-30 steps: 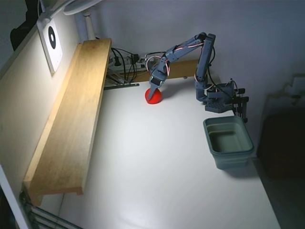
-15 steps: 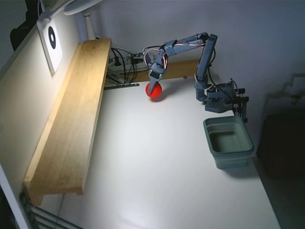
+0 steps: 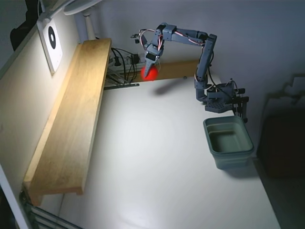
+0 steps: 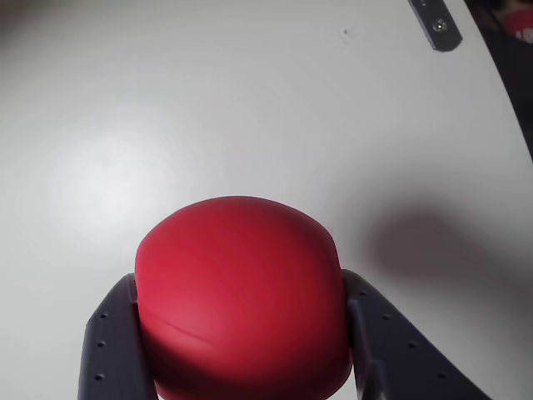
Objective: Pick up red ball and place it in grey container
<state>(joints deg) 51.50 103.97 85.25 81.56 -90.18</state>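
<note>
Fixed view: the red ball (image 3: 149, 72) is off the table now. A second ago it sat on the white table (image 3: 157, 162) with the gripper (image 3: 149, 71) already closed on it; half a second ago it was barely lifted; now it hangs well clear of the surface, up near the back edge by the cables (image 3: 125, 61). The arm's shadow falls on the table below and to the right. Arm is stretched up and back, away from its base. Grey container (image 3: 228, 141) hasn't moved: front right in this view, just in front of the arm's base, well apart from the ball, and looks empty.

Wrist view: red ball (image 4: 241, 296) fills the lower centre, squeezed between the two dark fingers (image 4: 112, 346), one on each side, both touching. Jaws clamped on it and the grip looks centred. Table is far below, nothing else under it.

Read: pick is done, lift is still going on. What's left after that is the swing over to the container and the release. Smooth sphere in a two-point pinch could slip on a fast swing.
</note>
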